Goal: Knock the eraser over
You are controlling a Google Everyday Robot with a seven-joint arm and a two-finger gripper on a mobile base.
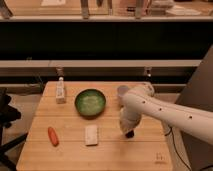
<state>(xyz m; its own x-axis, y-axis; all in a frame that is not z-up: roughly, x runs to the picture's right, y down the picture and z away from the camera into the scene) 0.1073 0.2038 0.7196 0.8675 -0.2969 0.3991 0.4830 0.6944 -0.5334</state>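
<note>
The gripper (129,133) is above the wooden table (65,155), right of a white block (91,135). The eraser (130,134) is seen as a dark shape at its tip, near a green bowl (90,102).

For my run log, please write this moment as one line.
gripper: low, right of white block | eraser: hidden | green bowl: mid-table
</note>
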